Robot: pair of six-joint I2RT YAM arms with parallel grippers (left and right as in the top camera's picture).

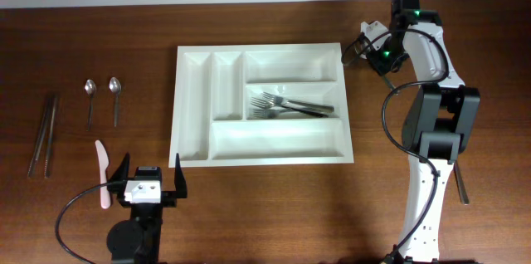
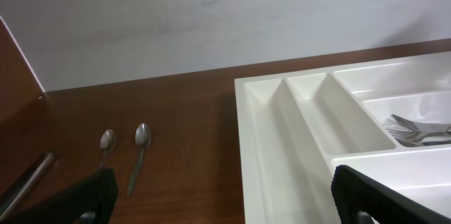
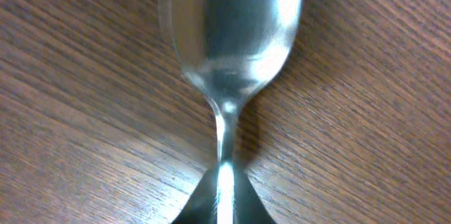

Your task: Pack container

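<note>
The container (image 1: 191, 114) is a large white cutlery tray in the middle of the table; several forks (image 1: 286, 106) lie in its middle right compartment. It also shows in the left wrist view (image 2: 282, 146), with the forks (image 2: 416, 132). My right gripper (image 1: 358, 50) is just past the tray's far right corner. In the right wrist view it (image 3: 224, 203) is shut on the handle of a metal spoon (image 3: 232, 27), bowl close over the wood. My left gripper (image 1: 149, 183) is open and empty near the front edge, left of the tray (image 2: 225, 206).
Two small spoons (image 1: 90, 90) (image 1: 115, 90) lie left of the tray, also in the left wrist view (image 2: 141, 139). Long dark utensils (image 1: 46, 131) lie at the far left. A pink plastic knife (image 1: 102, 168) lies by my left gripper. Another utensil (image 1: 460, 185) lies beside the right arm's base.
</note>
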